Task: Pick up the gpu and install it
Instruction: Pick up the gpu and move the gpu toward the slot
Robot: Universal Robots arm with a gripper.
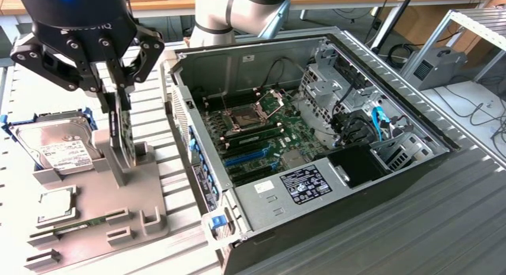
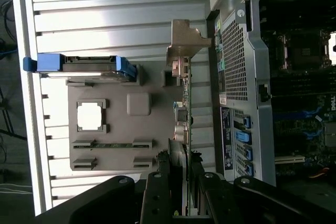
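The gpu point(image 1: 120, 136) stands on edge in a slot of the grey parts fixture point(image 1: 103, 195), to the exterior view's left of the open computer case point(image 1: 411, 118). It shows edge-on as a thin dark card. In the wrist view the gpu point(image 2: 185, 109) is also edge-on, its silver end bracket point(image 2: 184, 40) at the far end. My gripper point(image 1: 117, 97) hangs straight above it, its fingers pressed on either side of the card's top edge. In the wrist view the gripper point(image 2: 181, 184) has the card's fan side between its black fingers point(image 2: 155, 195).
On the fixture lie a silver hard drive point(image 1: 59, 146) in a blue frame, a processor chip point(image 1: 55, 202) and a narrow memory stick point(image 1: 83, 223). The case lies open with its motherboard point(image 1: 265, 130) and blue slots point(image 1: 246, 157) facing up. The case wall point(image 1: 180, 118) is close beside the gpu.
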